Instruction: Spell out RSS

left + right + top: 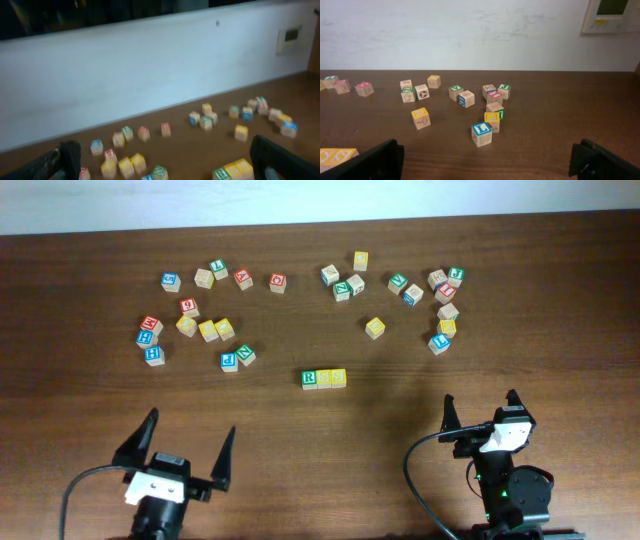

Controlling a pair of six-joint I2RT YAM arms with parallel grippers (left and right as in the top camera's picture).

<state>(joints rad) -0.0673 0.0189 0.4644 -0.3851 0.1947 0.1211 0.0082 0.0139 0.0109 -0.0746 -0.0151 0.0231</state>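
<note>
Row looks finished, R cube (309, 378) touching two yellow cubes (331, 378); move left hand (192, 425) and hold right hand (480, 400), both spread, clear of it.

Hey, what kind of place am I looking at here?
Likely an indoor lab or office workspace: a dark wooden table scattered with alphabet cubes, a plain white wall behind it, and a thermostat-like wall panel.
</note>
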